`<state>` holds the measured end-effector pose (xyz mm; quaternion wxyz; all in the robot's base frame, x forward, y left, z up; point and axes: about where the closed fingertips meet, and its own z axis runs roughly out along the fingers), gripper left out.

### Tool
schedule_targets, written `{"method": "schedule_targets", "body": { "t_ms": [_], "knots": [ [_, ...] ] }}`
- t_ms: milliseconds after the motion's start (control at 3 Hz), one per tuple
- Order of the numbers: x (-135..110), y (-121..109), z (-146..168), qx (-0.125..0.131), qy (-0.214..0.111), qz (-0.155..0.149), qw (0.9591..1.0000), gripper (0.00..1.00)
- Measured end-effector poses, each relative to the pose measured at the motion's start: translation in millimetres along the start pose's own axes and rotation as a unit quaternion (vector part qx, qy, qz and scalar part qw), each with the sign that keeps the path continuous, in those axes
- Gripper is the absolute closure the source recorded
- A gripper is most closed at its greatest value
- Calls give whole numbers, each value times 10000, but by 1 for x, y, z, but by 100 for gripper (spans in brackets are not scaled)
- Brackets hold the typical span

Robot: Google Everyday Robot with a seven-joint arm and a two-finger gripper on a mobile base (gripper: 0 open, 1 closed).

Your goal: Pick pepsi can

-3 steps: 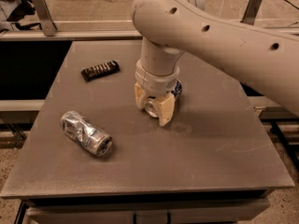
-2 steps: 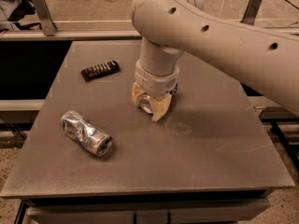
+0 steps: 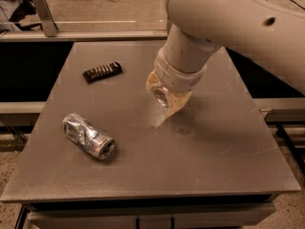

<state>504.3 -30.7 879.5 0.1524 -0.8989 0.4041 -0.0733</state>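
Grey tabletop (image 3: 224, 166) lies under me, and my gripper (image 3: 167, 99) hangs over its middle, a little toward the far edge, at the end of my pale arm (image 3: 228, 23). Between my tan fingers (image 3: 177, 107) sits a round silver end, which I take to be one end of the pepsi can (image 3: 161, 97). My wrist and fingers hide its blue body, so I go by that silver disc and by the fact that no other smooth can stands anywhere on the table. My fingers are clamped around it, one on each side, with the can tilted so its end faces outward.

Two other things are on the surface and are not mine to take. A crushed, silvery-blue can (image 3: 88, 136) lies on its side near the front left, well apart from my gripper. A flat dark ribbed bar (image 3: 102, 72) lies toward the back left.

By my reckoning the grasp is made, and that is the main part of the job. I cannot tell for sure whether the can is clear of the table. A soft shadow (image 3: 186, 130) falls just beside my lower fingertip instead of meeting it, which suggests a small gap. What is left, as I judge it, is to raise the can plainly off the surface and hold it firm without letting the smooth body slip through my fingers.
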Motion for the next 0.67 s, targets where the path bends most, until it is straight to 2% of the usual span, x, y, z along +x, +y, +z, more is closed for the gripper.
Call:
{"method": "schedule_targets", "body": {
  "t_ms": [333,667],
  "knots": [
    [2,11,-48,719,163,97,9972,100],
    [2,11,-48,710,162,92,9973,100]
  ]
}}
